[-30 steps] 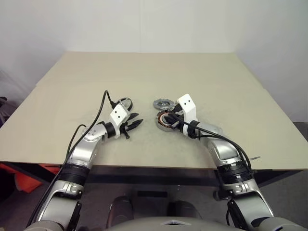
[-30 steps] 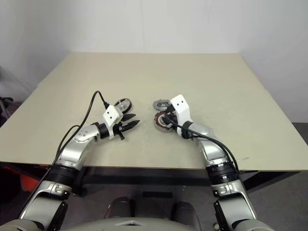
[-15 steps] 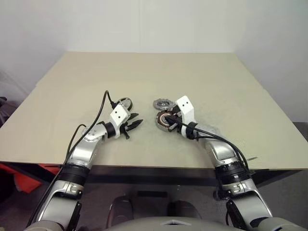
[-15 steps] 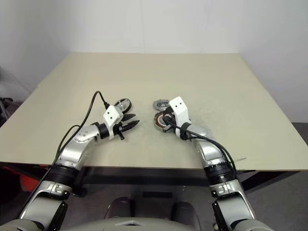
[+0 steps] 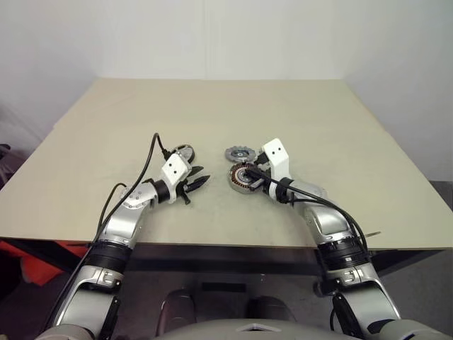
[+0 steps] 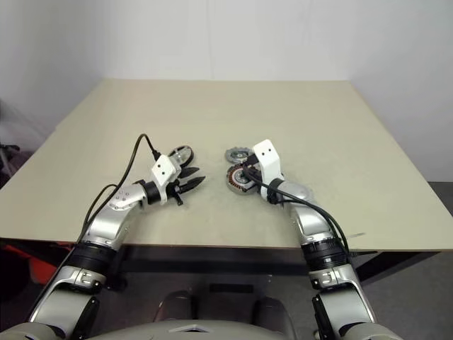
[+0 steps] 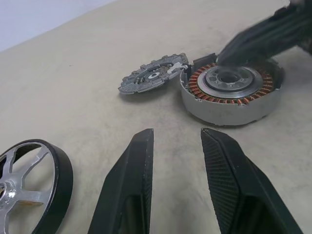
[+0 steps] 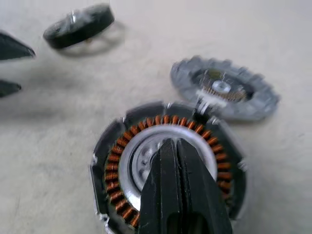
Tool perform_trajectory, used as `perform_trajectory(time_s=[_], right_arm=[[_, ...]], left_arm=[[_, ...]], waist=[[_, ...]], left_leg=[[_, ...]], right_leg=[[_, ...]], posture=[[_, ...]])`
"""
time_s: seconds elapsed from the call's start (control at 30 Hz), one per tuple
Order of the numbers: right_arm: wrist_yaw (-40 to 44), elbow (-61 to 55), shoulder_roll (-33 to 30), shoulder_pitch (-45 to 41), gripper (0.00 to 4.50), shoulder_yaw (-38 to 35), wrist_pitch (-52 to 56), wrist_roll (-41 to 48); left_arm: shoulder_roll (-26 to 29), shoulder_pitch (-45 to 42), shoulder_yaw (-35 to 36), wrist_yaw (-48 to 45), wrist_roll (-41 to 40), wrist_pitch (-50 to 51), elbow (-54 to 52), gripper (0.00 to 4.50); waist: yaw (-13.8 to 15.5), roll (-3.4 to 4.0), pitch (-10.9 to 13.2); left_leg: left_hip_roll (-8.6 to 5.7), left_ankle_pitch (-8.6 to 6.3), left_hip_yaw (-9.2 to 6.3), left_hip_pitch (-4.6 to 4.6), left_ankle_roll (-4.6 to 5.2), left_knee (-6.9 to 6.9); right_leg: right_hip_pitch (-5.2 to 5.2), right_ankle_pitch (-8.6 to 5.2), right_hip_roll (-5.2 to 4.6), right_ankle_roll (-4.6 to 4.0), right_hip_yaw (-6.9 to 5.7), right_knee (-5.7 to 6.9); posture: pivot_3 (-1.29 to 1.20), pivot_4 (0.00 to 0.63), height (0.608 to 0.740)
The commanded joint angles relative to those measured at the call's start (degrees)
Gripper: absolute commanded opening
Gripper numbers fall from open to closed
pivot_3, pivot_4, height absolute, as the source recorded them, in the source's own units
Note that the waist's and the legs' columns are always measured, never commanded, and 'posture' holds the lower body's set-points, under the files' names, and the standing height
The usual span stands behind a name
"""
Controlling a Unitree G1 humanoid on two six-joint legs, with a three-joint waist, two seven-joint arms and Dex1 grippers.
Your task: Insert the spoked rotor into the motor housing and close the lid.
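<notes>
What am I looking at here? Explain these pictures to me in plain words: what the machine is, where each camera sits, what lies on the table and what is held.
This is a humanoid robot with two arms, each ending in two black fingers. Two pictures come from cameras in its head, looking down over a beige table. The other two come from a camera on each wrist, looking along that arm's fingers.

Three parts lie on the table: a round grey motor housing with copper-brown windings, a flat grey lid with a notched rim beside it, and a silver spoked rotor with a dark rim.

The left gripper is open and empty, hovering between the rotor and the housing. The right gripper is shut, its tips over the housing's silver centre. Nothing is held.
</notes>
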Motion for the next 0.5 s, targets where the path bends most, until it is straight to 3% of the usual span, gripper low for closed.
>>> perform_trajectory(time_s=[0.03, 0.2, 0.5], right_arm=[[0.22, -2.34, -0.20, -2.06, 0.01, -1.07, -0.26, 0.78], [0.22, -1.36, 0.05, -2.39, 0.01, -0.76, -0.85, 0.44], [0.06, -1.44, -0.84, -1.96, 0.01, -1.73, -1.11, 0.50]], left_arm=[[-0.11, -0.79, 2.05, 1.17, -1.62, 0.68, -1.62, 1.65], [-0.39, -0.48, 3.37, 2.70, -2.56, 2.59, -2.12, 1.65], [-6.16, -4.31, 17.00, 17.33, -13.31, 19.73, 0.30, 1.65]], waist=[[-0.01, 0.00, 0.00], [0.02, 0.00, 0.00], [0.04, 0.00, 0.00]], left_leg=[[0.00, 0.00, 0.00, 0.00, 0.00, 0.00], [-0.01, 0.00, 0.00, -0.01, 0.00, 0.00], [-0.01, 0.00, 0.01, -0.01, 0.01, 0.00]], right_leg=[[0.00, 0.00, 0.00, 0.00, 0.00, 0.00], [0.00, 0.00, 0.00, 0.00, 0.00, -0.01], [0.01, 0.00, 0.01, -0.01, 0.00, -0.01]], posture=[[0.00, 0.000, 0.740], [0.00, 0.000, 0.740], [0.00, 0.000, 0.740]])
